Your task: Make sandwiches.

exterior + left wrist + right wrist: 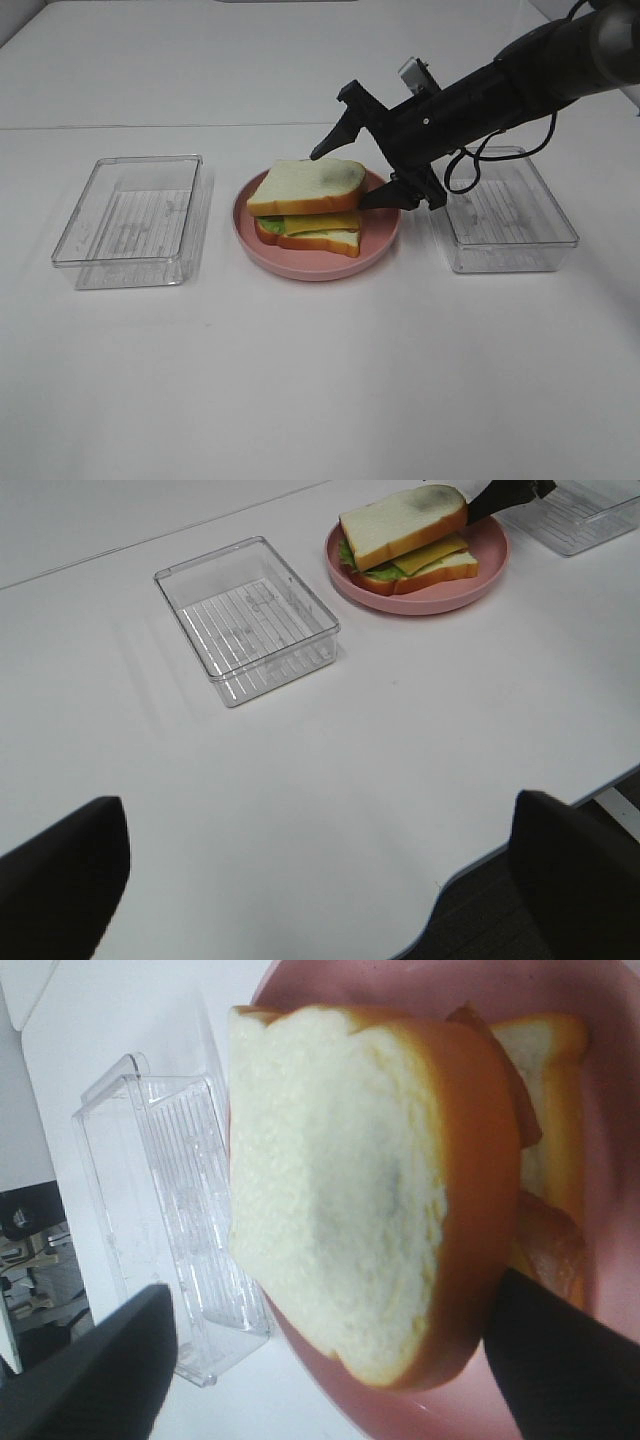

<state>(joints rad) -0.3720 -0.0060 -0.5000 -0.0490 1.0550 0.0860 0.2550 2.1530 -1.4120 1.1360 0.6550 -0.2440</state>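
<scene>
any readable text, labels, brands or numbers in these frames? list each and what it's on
None readable in any view.
Sandwich, plate, left tray and right tray: no print or labels.
Right arm's hand: plain black; the small light part on top of it shows no legible marking.
Table: bare white, no signs.

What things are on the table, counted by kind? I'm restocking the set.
Clear plastic trays: 2, one left, one right
Pink plate: 1
Bread slices: 2, top and bottom
Yellow cheese: 1
Green lettuce: 1
Total: 7
</scene>
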